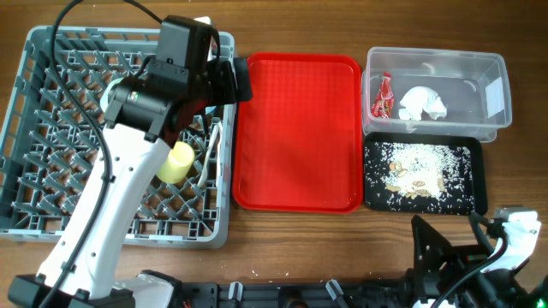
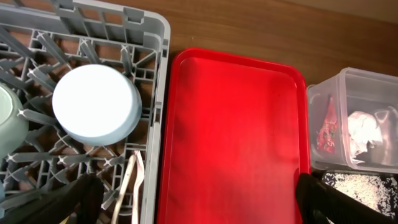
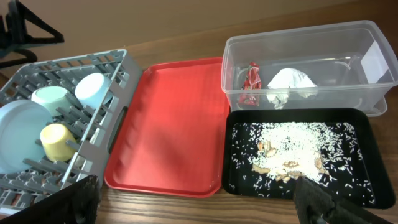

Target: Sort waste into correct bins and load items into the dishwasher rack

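- Rack of grey lattice plastic sits at the left end of the bench, with the flat red tray just beside its right wall.
- Among the rack's pegs are the yellow-green cup, near the right side, and the pale blue plate, which leans tilted further left.
- A pale blue bowl sits in the rack base up, close to the right wall.
- White plastic cutlery lies along that same wall. I cannot tell fork from spoon here.
- The clear tub stands at the far right and holds the red wrapper and the crumpled napkin, which are near each other.
- The black tray lies just in front of the tub, touching or nearly so. White rice is scattered across it, with tan crumbs in the middle.
- The left gripper hangs over the line where the rack meets the red tray. Its jaws are spread wide and hold nothing.
- The right gripper is held high at the near right of the bench, on the near side of the black tray. Its jaws are also released, with nothing between them.
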